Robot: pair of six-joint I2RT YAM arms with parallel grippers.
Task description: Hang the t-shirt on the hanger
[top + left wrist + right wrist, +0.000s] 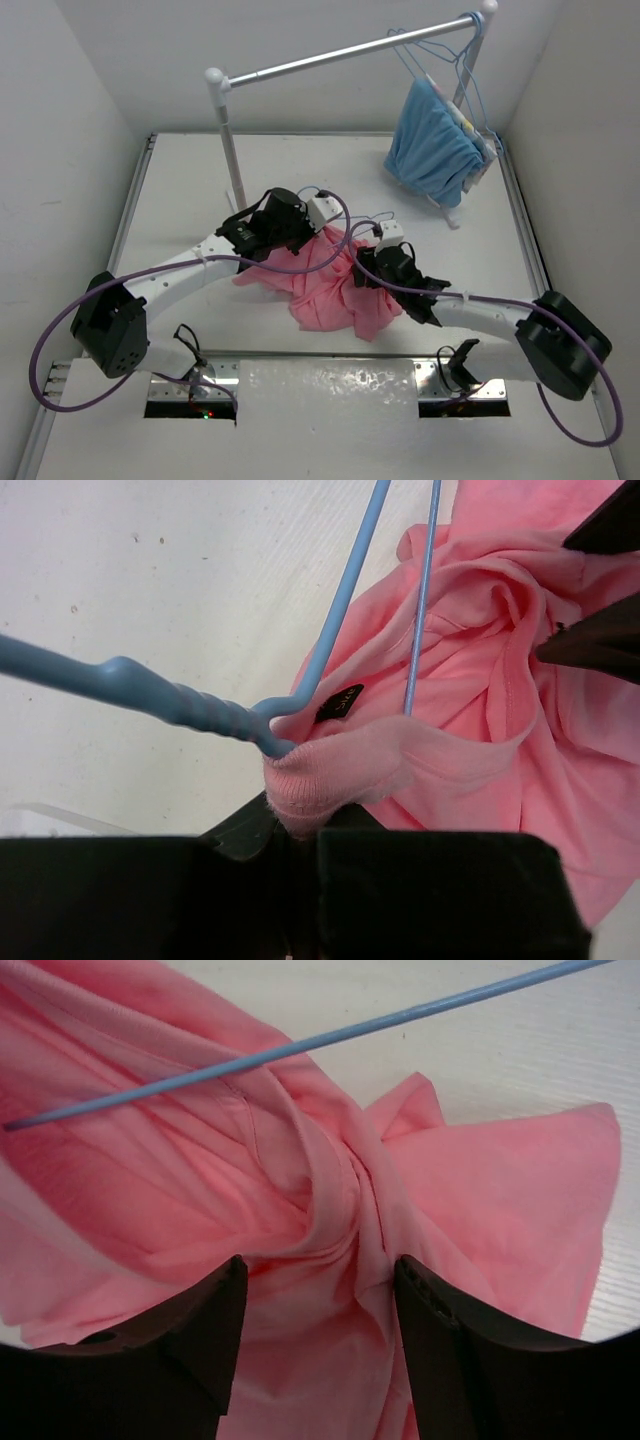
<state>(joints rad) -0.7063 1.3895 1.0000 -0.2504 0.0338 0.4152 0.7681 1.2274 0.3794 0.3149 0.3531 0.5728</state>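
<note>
- Black neck tag (340, 702), sewn inside the collar of the t-shirt (500, 770): it carries faint pale marks, too small and blurred to read.
- Top and right wrist views: no lettering, number, brand mark or sign can be read on any surface.

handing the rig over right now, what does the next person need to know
Left gripper: shut on the t-shirt at its ribbed collar, right where the hanger neck meets it.
Right gripper: jaws apart with bunched shirt fabric between them; grip unclear.
The t-shirt lies crumpled on the table, with the hanger wires across it.
Done: collar and hanger are together; one hanger shoulder is inside the collar.
Left: work the second hanger shoulder into the shirt.
</note>
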